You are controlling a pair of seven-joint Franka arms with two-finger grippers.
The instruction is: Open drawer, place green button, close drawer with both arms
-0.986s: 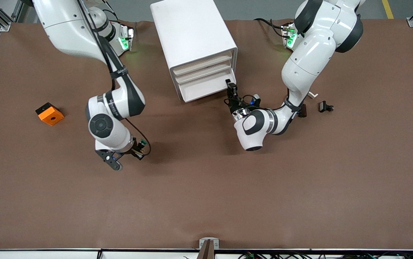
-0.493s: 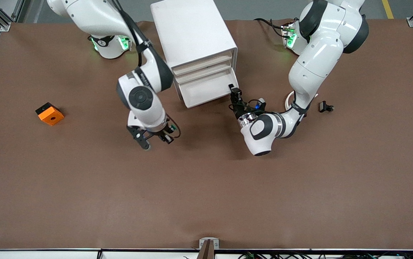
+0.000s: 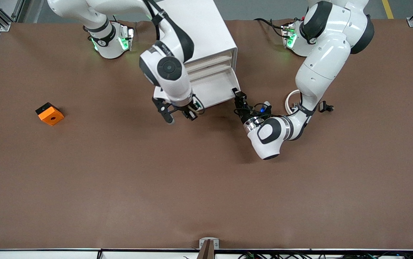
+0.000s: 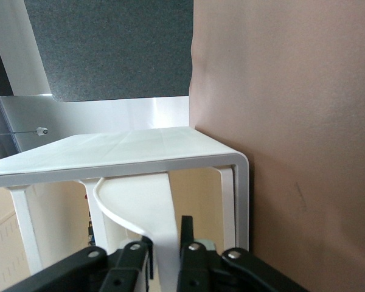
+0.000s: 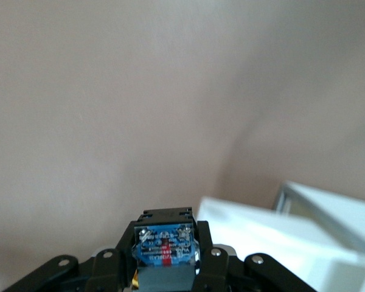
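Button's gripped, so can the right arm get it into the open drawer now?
Probably yes: the right hand holds the button beside the open drawer, whose tray looks uncovered; the left hand only grips its corner.

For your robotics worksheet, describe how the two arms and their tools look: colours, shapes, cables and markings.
Both arms are glossy white with rounded shells and black joint bands. The right arm bears a round dark grey cap; the left arm a rounded white elbow. Black cables run along both, strapped on. Green lights glow at the bases. The left tool and right tool are black, two-fingered, with visible screws.
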